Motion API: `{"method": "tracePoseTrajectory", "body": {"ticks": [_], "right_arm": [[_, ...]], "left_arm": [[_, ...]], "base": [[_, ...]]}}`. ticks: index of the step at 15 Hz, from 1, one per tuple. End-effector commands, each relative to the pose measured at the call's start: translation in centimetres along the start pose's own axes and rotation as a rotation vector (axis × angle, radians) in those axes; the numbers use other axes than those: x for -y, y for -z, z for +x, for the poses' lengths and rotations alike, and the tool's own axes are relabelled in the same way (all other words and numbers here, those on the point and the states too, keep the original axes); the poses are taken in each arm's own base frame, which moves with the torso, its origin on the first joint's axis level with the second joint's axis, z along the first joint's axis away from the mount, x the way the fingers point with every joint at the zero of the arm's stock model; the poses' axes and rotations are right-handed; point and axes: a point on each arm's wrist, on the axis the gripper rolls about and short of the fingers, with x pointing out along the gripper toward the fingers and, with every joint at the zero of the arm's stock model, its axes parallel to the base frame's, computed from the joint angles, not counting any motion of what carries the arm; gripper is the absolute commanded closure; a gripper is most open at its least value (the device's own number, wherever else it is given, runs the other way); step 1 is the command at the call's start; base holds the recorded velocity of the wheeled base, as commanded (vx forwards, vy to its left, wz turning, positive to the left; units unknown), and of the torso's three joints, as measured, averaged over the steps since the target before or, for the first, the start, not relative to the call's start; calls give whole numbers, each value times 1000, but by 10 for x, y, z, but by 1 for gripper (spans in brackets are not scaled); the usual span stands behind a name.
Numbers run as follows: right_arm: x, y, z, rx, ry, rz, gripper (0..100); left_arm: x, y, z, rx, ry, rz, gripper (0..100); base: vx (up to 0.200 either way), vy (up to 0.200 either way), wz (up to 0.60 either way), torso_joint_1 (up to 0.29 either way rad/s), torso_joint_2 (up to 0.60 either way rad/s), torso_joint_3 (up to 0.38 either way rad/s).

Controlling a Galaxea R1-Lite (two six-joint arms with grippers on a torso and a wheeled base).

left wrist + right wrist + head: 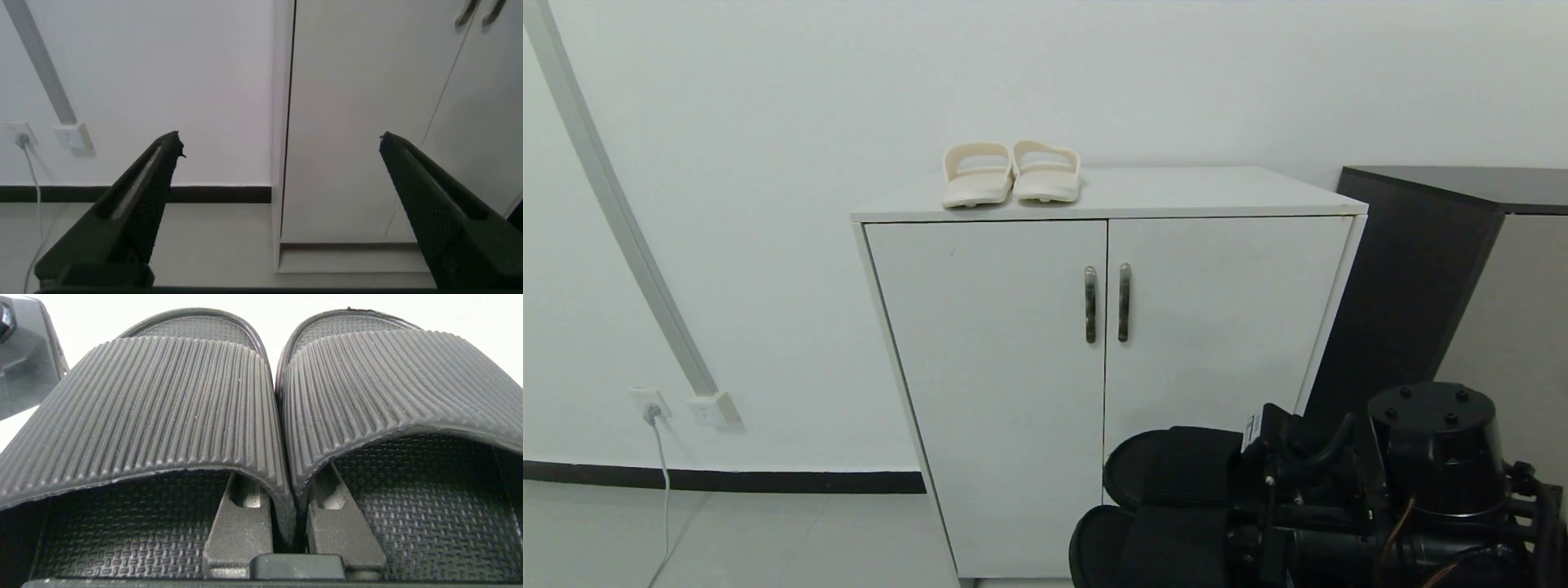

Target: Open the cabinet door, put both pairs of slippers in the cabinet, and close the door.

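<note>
Right arm (1380, 514): black throughout. Reference part: the cylindrical joint housing (1435, 457), closed by a round cap (1431, 407) that carries a ring of small screw heads.

- Beside the joint housing, toward the wrist, a thick black cable (1333, 445) arches over the links.
- Farther from the joint housing the same way is a small white printed label (1252, 430).
- Below the joint housing, a thin brownish cable (1398, 527) runs down along the arm.

Right pincer (282, 514): two flat grey fingers (237, 535) on a black base block (298, 565).

Left pincer (280, 143): two long black fingers (135, 216), tapering to the tips, with finely textured inner faces.
</note>
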Motion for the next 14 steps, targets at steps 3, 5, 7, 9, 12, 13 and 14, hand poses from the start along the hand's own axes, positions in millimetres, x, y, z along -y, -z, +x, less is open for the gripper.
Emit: {"method": "tracePoseTrajectory", "body": {"ticks": [3,5,7,9,12,13,14], "right_arm": [[0,0,1,-2,2,2,100],[0,0,1,-2,0,0,100],[0,0,1,0,1,1,100],[0,1,1,-1,2,1,100],[-2,0,2,1,-6,-3,100],[-2,1,2,-1,-5,-3,100],[-1,1,1,-2,-4,2,100]], "left_arm": [[0,-48,2,12,9,-21,0],[1,-76,14,-26,19,-21,0],[6,-96,53,-174,197,8,0],[11,-105,83,-194,325,-13,0],[23,-111,125,-202,466,-39,0],[34,-114,136,-202,541,-75,0],[47,-119,144,-189,612,-125,0]], "base": [[0,0,0,-11,58,58],[0,0,0,0,0,0],[0,0,0,0,0,0],[0,0,0,0,0,0],[0,0,0,0,0,0],[0,0,0,0,0,0],[0,0,0,0,0,0]]}}
